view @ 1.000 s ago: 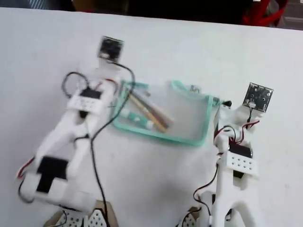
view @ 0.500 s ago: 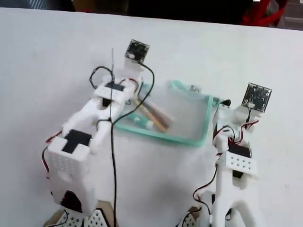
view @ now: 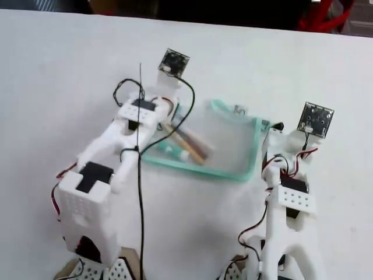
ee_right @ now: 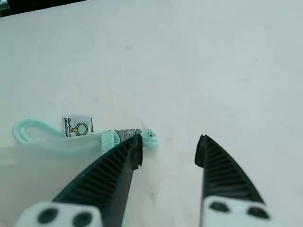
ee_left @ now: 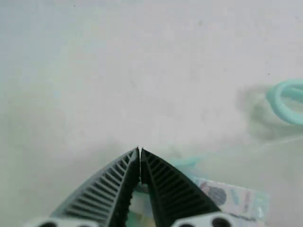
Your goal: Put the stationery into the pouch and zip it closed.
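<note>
Flat translucent plastic pouch with mint-green trim (view: 230,143), lying flat on white table (view: 70,58), wooden-coloured pencils and pens (view: 187,142) slantwise inside near one end, mint cord loop (ee_right: 28,130) and small white tag (ee_right: 78,126) near the opposite corner.

The high camera hangs above the desk (view: 52,64) on the side of the arms' bases and looks steeply down and forward. The bases lie at the desk's near edge, and the far edge has a dark room beyond it. This view takes in both arms and the whole pouch (view: 230,143).

The left wrist camera (view: 174,62) rides just behind the left tool (ee_left: 140,152). It looks along the tool's closed fingers down at the desk from very near, catching the pouch's mint trim.

The right wrist camera (view: 316,119) looks out between the spread fingers of the right tool (ee_right: 168,144) toward the far edge. It sits low and close, catching the pouch's zip corner.

All three views share the pouch.
</note>
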